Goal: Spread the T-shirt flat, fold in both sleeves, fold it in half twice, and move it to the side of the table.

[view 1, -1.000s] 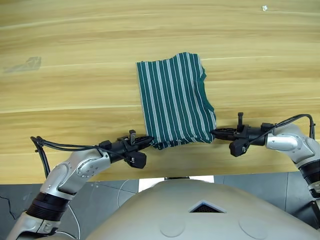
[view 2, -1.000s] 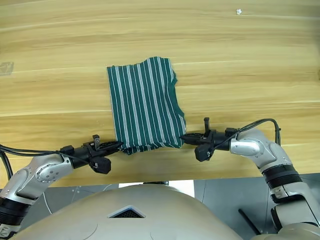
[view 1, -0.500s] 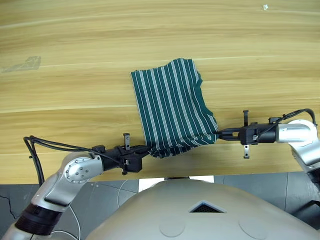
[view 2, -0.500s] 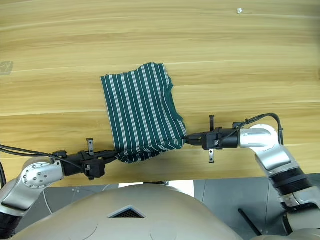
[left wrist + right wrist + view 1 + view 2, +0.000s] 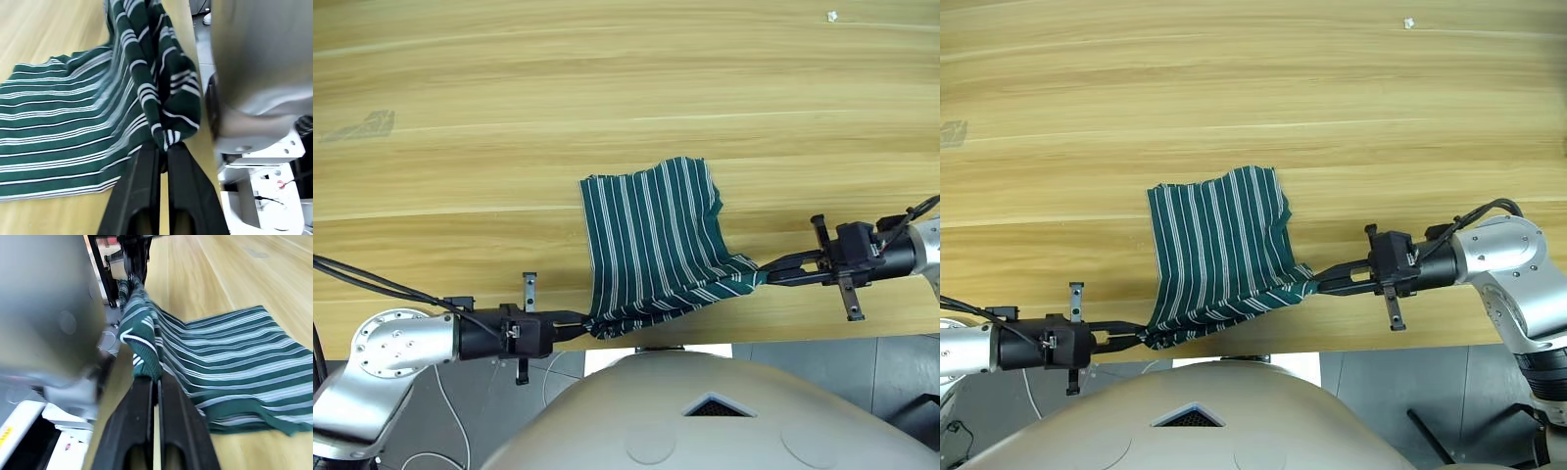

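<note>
Down at the near edge of the table (image 5: 460, 98), both arms are on the T-shirt (image 5: 651, 240). The left gripper (image 5: 581, 325) has its jaws pressed together on the near left corner, and the left wrist view shows the two black fingers (image 5: 142, 181) nipping a bunched knot of cloth. The right gripper (image 5: 764, 277) pinches the near right corner the same way, with the fabric gathered into a ridge right at its tips (image 5: 155, 378).

The shirt is dark green with thin white stripes and folded into a narrow panel. Its near hem is raised off the wood and sags between the two grippers, just over the table's near edge. Its far half lies flat on the table, with the far edge a little uneven and a small notch on the right side.

Farther out, a faint grey smudge (image 5: 360, 125) marks the wood toward the left edge. A tiny white scrap (image 5: 831, 16) sits near the far right corner, well apart from the shirt.
</note>
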`<action>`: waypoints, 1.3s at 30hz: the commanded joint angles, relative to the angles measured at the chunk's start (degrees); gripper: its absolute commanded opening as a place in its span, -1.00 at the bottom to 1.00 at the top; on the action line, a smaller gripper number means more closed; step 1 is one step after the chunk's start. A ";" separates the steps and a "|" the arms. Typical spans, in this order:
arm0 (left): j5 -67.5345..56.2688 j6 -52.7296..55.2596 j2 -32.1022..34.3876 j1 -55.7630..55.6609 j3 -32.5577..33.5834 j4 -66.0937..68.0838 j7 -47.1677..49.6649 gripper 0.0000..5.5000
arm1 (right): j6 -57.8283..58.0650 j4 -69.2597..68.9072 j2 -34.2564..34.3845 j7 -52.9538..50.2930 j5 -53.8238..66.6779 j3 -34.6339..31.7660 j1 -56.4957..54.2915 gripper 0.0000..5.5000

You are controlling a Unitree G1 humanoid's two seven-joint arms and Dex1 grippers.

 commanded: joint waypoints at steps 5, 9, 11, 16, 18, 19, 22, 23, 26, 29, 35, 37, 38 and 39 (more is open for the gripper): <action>-3.56 6.35 -2.25 -21.16 -0.83 12.11 -0.01 -0.99 | -4.16 18.44 12.44 -2.16 -13.56 3.03 -20.07 -1.00; 2.54 7.90 -7.87 -33.92 -7.21 22.07 3.88 -0.99 | -9.84 31.74 20.34 -4.93 -19.97 4.14 -29.28 -1.00; 5.76 7.18 -10.54 -37.89 -9.43 25.92 6.04 -0.99 | -12.40 37.41 23.28 -5.39 -22.63 4.77 -32.83 -1.00; 11.03 6.85 -15.39 -44.21 -12.26 32.28 9.97 -0.99 | -18.09 48.82 28.23 -6.44 -27.69 5.61 -38.17 -1.00; 12.62 6.67 -16.69 -46.13 -12.82 35.57 11.13 -0.99 | -19.35 50.74 28.76 -5.76 -28.74 5.86 -37.94 -1.00; 12.90 6.64 -17.22 -46.78 -12.89 36.98 11.35 -0.99 | -20.05 51.79 28.99 -5.82 -29.31 5.78 -37.93 -1.00; 13.36 6.93 -18.29 -47.40 -12.72 39.15 11.81 -0.86 | -22.25 55.72 30.32 -9.06 -31.27 4.94 -39.14 -0.89; 13.58 7.06 -18.47 -47.37 -12.72 39.37 11.84 -0.83 | -22.86 56.70 30.69 -10.17 -31.71 4.49 -39.56 -0.86; 14.18 7.64 -19.33 -47.68 -12.33 40.28 13.07 -0.67 | -24.15 59.58 31.47 -13.61 -32.58 2.93 -41.23 -0.68; 15.61 9.12 -21.04 -49.04 -11.69 42.86 17.13 -0.55 | -25.67 61.69 31.98 -16.43 -33.48 1.76 -42.08 -0.50; 16.31 10.86 -27.84 -50.77 -5.55 46.99 32.10 -0.55 | -28.87 60.18 34.31 -19.33 -31.11 -0.81 -40.44 -0.09; 15.63 10.52 -29.81 -49.60 -4.37 45.66 34.61 -0.55 | -28.01 54.66 36.03 -16.12 -27.81 -0.46 -37.04 0.00; 15.27 10.42 -30.76 -48.93 -4.00 44.76 35.55 -0.55 | -27.46 51.98 36.83 -14.61 -26.52 0.12 -35.34 0.10; 14.63 10.20 -32.09 -48.16 -3.31 43.59 36.70 -0.55 | -26.99 49.19 37.99 -13.73 -25.92 1.17 -33.46 0.10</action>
